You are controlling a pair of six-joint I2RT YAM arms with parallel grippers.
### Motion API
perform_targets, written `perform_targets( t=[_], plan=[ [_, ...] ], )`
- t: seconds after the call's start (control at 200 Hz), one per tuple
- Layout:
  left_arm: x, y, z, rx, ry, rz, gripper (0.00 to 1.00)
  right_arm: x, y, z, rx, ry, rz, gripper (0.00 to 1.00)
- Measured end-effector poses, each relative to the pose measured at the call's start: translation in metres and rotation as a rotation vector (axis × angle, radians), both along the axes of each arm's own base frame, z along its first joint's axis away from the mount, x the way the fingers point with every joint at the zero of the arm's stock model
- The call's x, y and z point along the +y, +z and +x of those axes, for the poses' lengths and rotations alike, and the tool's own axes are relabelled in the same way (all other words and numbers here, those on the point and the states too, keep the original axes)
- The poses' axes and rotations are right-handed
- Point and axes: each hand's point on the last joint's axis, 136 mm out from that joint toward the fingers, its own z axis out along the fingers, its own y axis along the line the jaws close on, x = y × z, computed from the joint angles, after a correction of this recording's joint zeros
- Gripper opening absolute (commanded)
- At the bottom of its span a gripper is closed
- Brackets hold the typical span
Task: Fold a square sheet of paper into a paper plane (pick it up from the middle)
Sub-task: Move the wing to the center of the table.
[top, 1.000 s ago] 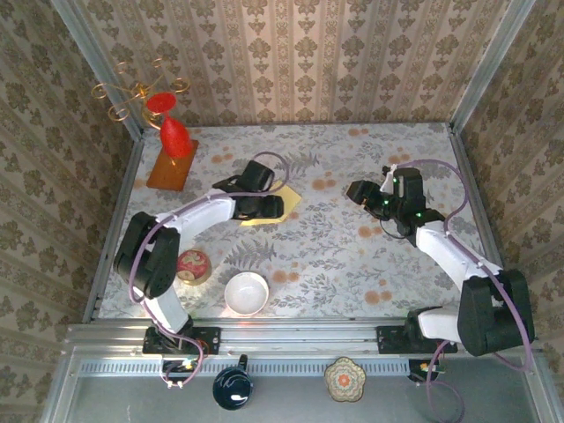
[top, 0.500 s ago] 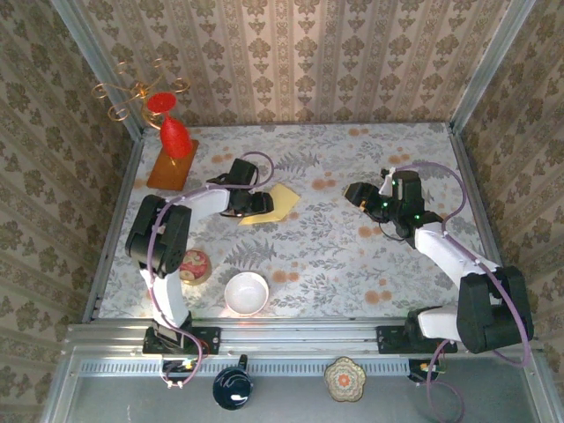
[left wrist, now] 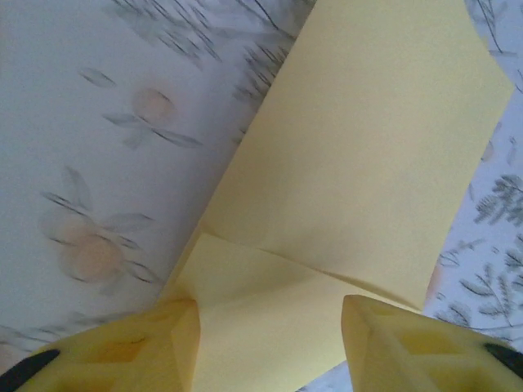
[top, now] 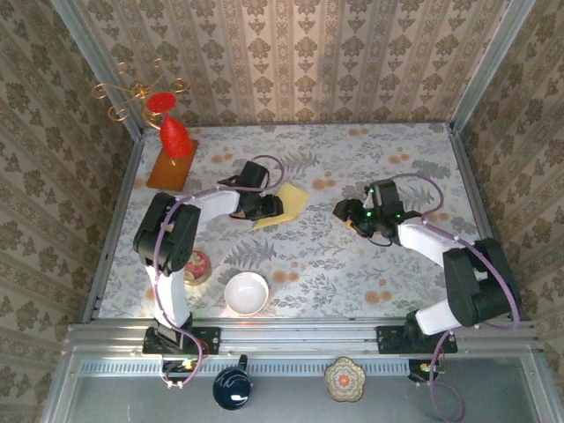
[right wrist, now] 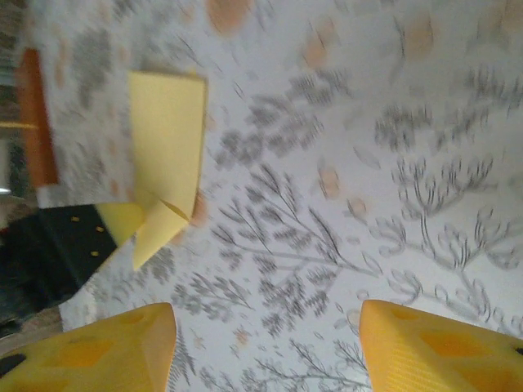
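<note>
The square sheet of paper (top: 286,204) is pale yellow and lies left of the table's centre, with one corner folded over into a flap (left wrist: 270,286). My left gripper (top: 264,208) is low over its left end. In the left wrist view, the left gripper (left wrist: 270,347) has its yellow fingers apart, one on each side of the flap, open. My right gripper (top: 342,211) hovers to the right of the sheet, open, with only bare table between its fingers (right wrist: 265,343). The right wrist view shows the sheet (right wrist: 167,122) ahead.
An orange-brown board (top: 171,167) carrying a red vase (top: 174,137) stands at the back left beside a gold candelabra (top: 141,92). A white bowl (top: 246,293) and a small red bowl (top: 194,264) sit near the front left. Metal-framed walls enclose the table.
The left gripper came down lower and the sheet shifted slightly right. The right gripper moved left and nearer, closing on the sheet.
</note>
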Motion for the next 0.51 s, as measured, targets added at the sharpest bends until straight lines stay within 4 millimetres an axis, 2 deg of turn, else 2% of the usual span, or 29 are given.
perform_targets(
  t=[0.11, 0.225, 0.34, 0.505],
  plan=[
    [-0.024, -0.002, -0.018, 0.021, -0.007, -0.032, 0.41, 0.022, -0.014, -0.014, 0.067, 0.021, 0.005, 0.57],
    [-0.041, -0.002, -0.036, 0.046, 0.003, -0.069, 0.34, 0.039, -0.024, -0.031, 0.117, 0.023, 0.018, 0.53],
    [-0.044, -0.004, -0.049, 0.077, 0.042, -0.1, 0.27, 0.049, -0.032, -0.042, 0.161, 0.007, 0.025, 0.48],
    [-0.042, -0.007, -0.052, 0.108, 0.103, -0.135, 0.21, 0.058, -0.041, -0.043, 0.19, -0.024, 0.036, 0.38]
  ],
)
